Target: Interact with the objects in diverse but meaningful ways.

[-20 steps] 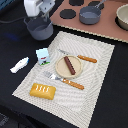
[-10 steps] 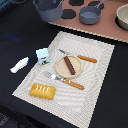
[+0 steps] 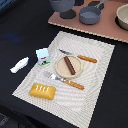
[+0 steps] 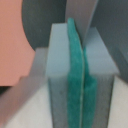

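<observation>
A brown sausage (image 3: pixel 70 65) lies on a small round plate (image 3: pixel 61 70) in the middle of the striped placemat (image 3: pixel 95 87). The golden bread loaf (image 3: pixel 43 90) sits at the mat's near corner. At the mat's edge on the exterior view's left stands the white-blue-green carton (image 3: pixel 43 55), with the white fish-shaped piece (image 3: pixel 20 64) beyond it on the dark table. A grey pot (image 3: pixel 90 15) rests on the pink board (image 3: pixel 102 27). My gripper (image 3: pixel 62 5) hangs outside the exterior view, near the pot. In the wrist view its two grey-blue fingers (image 4: pixel 60 65) meet along a green strip, shut (image 4: pixel 77 75).
A knife (image 3: pixel 80 57) and a fork (image 3: pixel 65 80), both orange-handled, flank the plate. A small dark piece (image 3: pixel 68 14) and a pale bowl (image 3: pixel 122 16) also stand on the pink board. The table around the mat is dark.
My gripper has risen from the upper left and travelled to the exterior view's right, toward the pink board. The objects on the mat have not moved.
</observation>
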